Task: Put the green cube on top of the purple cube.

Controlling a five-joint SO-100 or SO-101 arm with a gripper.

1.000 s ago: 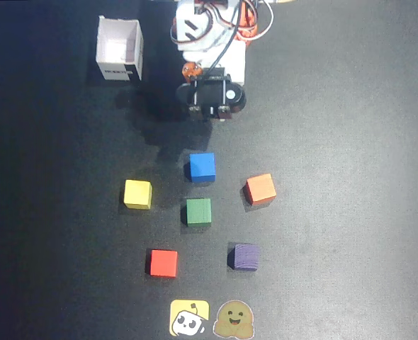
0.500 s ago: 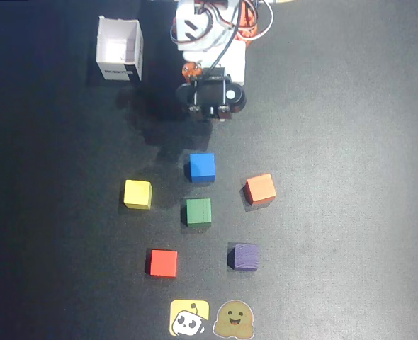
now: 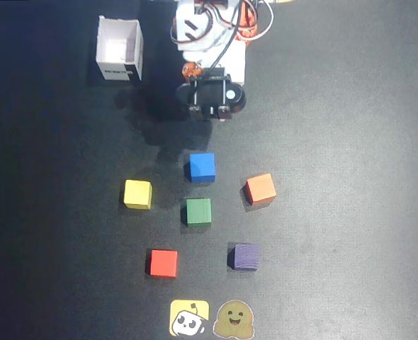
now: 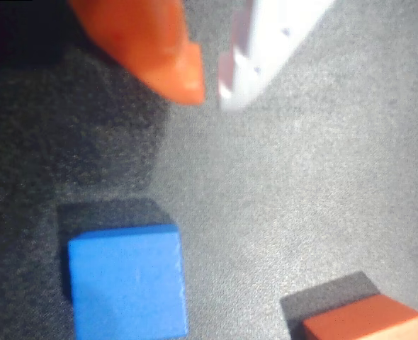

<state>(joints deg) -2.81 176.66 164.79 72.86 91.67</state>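
Progress first: nothing done yet, as far as I can judge.

Overhead view: I have the arm pulled back near its base at the top of the frame, gripper [image 3: 210, 113] hanging above bare mat, well apart from all cubes. From up here I can't read the jaws, the wrist housing covers them. The green cube [image 3: 198, 211] sits in the middle of the cluster, flat on the black mat [image 3: 351, 212], untouched. The purple cube [image 3: 245, 256] is below and to the right of it in this view, nearby but not touching, nothing on top. Around them: blue cube [image 3: 202, 166] directly above the green one, nearest the arm; yellow cube [image 3: 137, 193] to the left; orange cube [image 3: 260, 189] to the right; red cube [image 3: 164, 263] lower left. White open box [image 3: 120, 49] at upper left, two stickers [image 3: 212, 319] at the bottom edge.

Wrist view: the orange finger and the white finger are nearly closed, just a thin gap, nothing gripped, gripper [image 4: 209, 92] up off the mat. I see the blue cube [image 4: 127, 280] lower left and the orange cube [image 4: 365, 322] at the lower right corner. Green and purple are out of this frame.

Left to do, by my read: everything. Open, reach past the blue cube to the green one, grasp, lift, carry over to the purple one, set down square, release.
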